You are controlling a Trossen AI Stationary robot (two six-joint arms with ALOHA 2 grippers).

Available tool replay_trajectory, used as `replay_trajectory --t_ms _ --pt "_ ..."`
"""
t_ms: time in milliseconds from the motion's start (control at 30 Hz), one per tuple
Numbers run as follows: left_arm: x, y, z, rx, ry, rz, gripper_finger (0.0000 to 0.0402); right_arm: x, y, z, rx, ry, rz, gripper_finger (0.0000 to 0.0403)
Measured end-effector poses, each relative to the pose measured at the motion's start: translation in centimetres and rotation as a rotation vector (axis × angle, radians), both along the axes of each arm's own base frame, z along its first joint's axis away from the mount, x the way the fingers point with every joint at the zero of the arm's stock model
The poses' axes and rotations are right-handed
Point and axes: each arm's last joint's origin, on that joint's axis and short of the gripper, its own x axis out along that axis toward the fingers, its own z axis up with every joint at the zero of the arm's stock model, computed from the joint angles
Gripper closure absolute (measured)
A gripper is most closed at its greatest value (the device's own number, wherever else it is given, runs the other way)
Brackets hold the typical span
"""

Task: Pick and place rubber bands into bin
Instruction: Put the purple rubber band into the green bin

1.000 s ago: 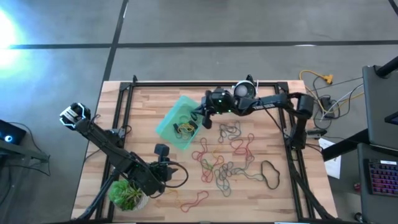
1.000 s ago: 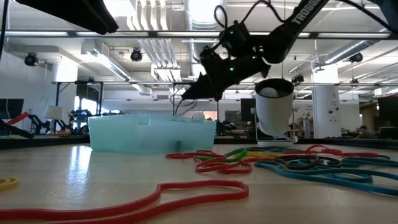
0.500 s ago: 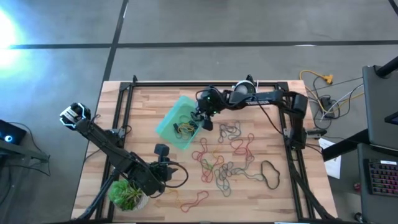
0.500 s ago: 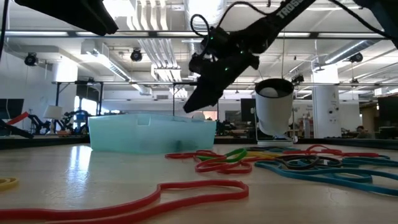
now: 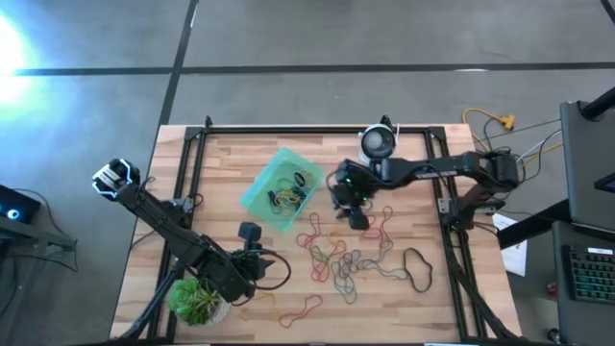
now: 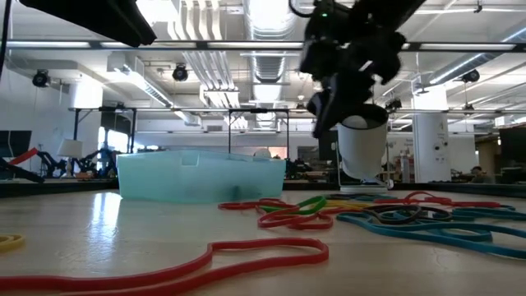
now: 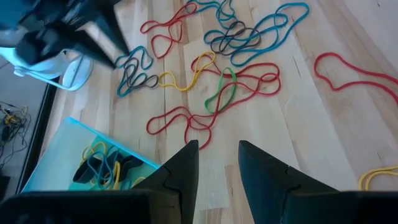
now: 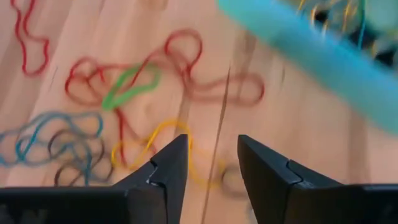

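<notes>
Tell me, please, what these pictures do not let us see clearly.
- Bands inside the translucent teal plastic bin: low view, its wall hides them.
- Bin's far end: right wrist view, cut off and blurred.
- Tangled thin elastic rubber bands: high view, too small to count.

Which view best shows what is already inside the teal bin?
The high view: it looks straight down into the bin, showing yellow and dark rubber bands inside. The low view shows only its translucent side wall. The left wrist view catches one corner with bands; the right wrist view shows a blurred edge.
</notes>
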Motion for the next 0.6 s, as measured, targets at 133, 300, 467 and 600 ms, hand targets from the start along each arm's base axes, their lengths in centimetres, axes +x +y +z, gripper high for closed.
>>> replay_trajectory --t_ms 133,300,467,600 --pt "0.0 0.0 0.0 0.001 0.0 0.0 0.0304 -3.0 0.9 -1.0 -0.037 0.049 -0.069 0.0279" --pt "0.0 0.0 0.0 0.001 0.0 0.0 0.0304 -6.2 1.0 -2.4 -0.147 0.061 -0.164 0.029" --pt "0.0 0.0 0.0 0.001 -0.005 0.002 0.0304 -7.4 0.8 -3.9 -0.253 -0.07 -0.181 0.0298" --pt "0.0 0.0 0.0 0.007 -0.009 0.007 0.0304 -7.7 0.2 -5.0 -0.267 -0.121 -0.205 0.0301"
